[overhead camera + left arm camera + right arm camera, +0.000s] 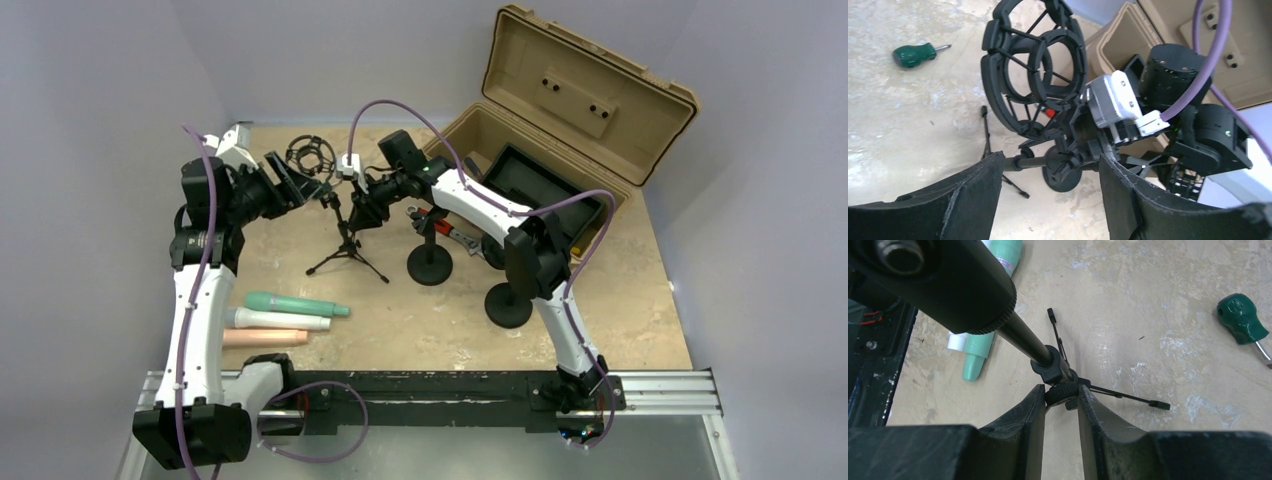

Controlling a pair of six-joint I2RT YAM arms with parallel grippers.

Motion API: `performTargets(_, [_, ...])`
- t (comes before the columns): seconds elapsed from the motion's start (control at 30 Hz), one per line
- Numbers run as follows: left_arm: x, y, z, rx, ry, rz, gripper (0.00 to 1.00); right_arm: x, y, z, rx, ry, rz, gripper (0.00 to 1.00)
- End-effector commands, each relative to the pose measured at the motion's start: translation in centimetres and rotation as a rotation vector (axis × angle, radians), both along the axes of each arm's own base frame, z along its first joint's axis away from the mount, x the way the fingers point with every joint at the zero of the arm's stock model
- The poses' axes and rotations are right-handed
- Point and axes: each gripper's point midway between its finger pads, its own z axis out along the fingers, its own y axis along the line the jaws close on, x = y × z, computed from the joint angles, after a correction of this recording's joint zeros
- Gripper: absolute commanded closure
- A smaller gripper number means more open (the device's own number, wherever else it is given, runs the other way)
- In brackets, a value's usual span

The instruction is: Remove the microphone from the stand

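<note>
Two pincers were on one stand, and no microphone sat in it. On the desk [640, 300], in front of the open tan toolbox [590, 80], the little tripod stand [347, 245] stood on its three legs. The right pincer [1060, 390] was pressed together on the hub where those legs meet, pinching the stand low down. The left pincer [1050, 157] was spread wide up by the head, its pads either side of the rod below the mount and touching nothing that the wrist view showed. The shock mount [993, 85] on top looked hollow: daylight showed straight through both rings. Three microphones [278, 320], green, white and peach, lay side by side on the desk by the left arm, well apart from the stand. By that reading the removal looked done, or else no microphone had been fitted; which of the three is meant I cannot tell. A green screwdriver [913, 54] lay loose beyond the tripod.
</note>
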Motion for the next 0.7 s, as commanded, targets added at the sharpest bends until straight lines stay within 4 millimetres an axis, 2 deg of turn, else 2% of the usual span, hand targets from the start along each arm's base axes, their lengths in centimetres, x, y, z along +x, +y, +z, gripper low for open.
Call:
performTargets(0.0, [0.8, -0.7, 3.3, -0.106, -0.070, -0.003, 0.32, -0.3, 0.4, 2.2, 0.045, -0.065, 0.021, 0.78])
performTargets(0.2, [2.0, 0.0, 1.4, -0.136, 0.012, 0.052, 0.32, -0.3, 0.5, 3.1, 0.067, -0.098, 0.005, 0.85])
performTargets(0.33, [2.5, 0.5, 0.9, -0.161, 0.030, 0.090, 0.33, -0.3, 0.3, 3.4, 0.065, -0.128, -0.025, 1.00])
performTargets(0.53, [4.0, 0.8, 0.5, -0.201, 0.063, 0.094, 0.35, 0.6, -0.3, 3.7, 0.064, -0.177, -0.124, 1.00])
performTargets(0.67, [5.1, 0.4, 0.0, -0.242, 0.099, 0.065, 0.38, 0.5, -0.2, 4.4, 0.080, -0.212, -0.172, 1.00])
